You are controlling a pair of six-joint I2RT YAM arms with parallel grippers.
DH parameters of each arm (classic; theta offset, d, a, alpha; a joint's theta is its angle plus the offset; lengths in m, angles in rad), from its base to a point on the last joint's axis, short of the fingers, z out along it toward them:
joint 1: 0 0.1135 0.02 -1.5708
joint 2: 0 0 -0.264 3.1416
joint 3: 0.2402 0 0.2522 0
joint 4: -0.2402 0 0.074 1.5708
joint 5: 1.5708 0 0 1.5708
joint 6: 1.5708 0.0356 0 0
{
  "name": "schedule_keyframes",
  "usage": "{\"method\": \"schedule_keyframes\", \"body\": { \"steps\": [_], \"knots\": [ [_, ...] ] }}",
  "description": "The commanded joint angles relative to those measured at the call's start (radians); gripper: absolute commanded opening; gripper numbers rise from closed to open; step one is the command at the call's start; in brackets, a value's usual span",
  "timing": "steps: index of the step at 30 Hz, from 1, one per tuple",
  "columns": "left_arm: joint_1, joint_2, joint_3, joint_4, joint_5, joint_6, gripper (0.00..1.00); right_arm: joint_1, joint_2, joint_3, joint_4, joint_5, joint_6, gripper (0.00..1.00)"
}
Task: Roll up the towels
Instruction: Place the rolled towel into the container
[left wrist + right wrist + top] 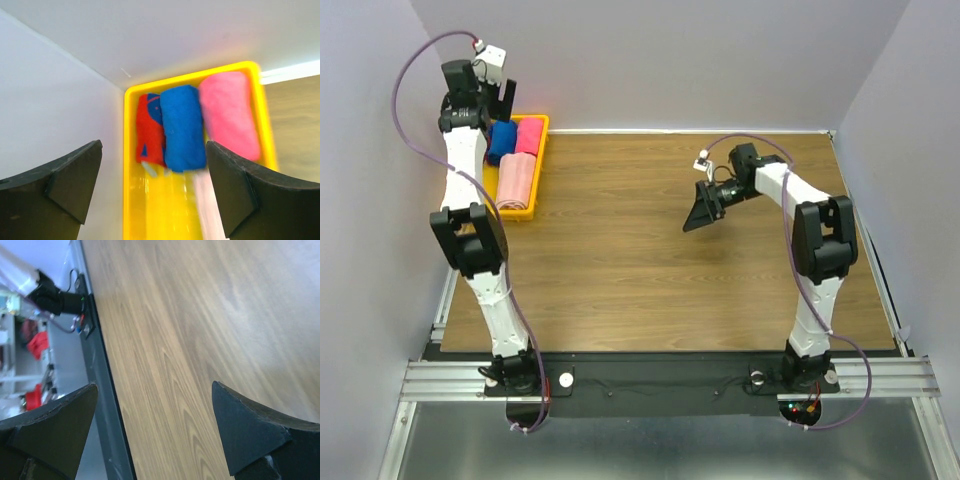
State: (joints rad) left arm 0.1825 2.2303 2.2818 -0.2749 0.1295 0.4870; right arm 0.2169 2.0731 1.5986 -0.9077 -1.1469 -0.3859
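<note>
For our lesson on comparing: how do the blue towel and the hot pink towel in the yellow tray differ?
The blue towel is royal blue, the hot pink towel bright pink. The blue towel lies between a red cloth and the hot pink towel, which lies by the tray wall. Both are rolled, side by side.

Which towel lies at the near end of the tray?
The pale pink towel; the royal blue towel and hot pink towel lie side by side at the far end.
</note>
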Motion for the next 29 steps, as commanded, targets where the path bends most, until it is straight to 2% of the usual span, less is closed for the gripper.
{"method": "schedule_keyframes", "body": {
  "steps": [1,2,8,13,18,23,29],
  "knots": [
    [-0.081,-0.306,-0.134,-0.09,0.024,-0.014,0.97,-0.068,-0.129,0.078,0.018,0.059,0.058,1.0],
    [-0.115,-0.383,-0.218,-0.101,0.022,-0.019,0.99,-0.097,-0.145,0.081,0.02,0.082,0.074,1.0],
    [-0.23,-0.639,-0.461,-0.175,0.048,-0.109,0.99,-0.212,-0.292,0.046,0.033,0.203,0.143,1.0],
    [-0.317,-0.818,-0.74,-0.166,0.081,-0.189,0.99,-0.254,-0.432,-0.103,0.044,0.389,0.133,1.0],
    [-0.414,-0.951,-1.046,-0.112,0.076,-0.226,0.99,-0.254,-0.58,-0.308,0.082,0.444,0.111,1.0],
    [-0.465,-1.014,-1.171,-0.104,0.056,-0.241,0.99,-0.255,-0.642,-0.465,0.113,0.443,0.122,1.0],
    [-0.472,-1.042,-1.202,-0.087,0.055,-0.254,0.99,-0.254,-0.657,-0.486,0.132,0.437,0.137,1.0]
  ]
}}
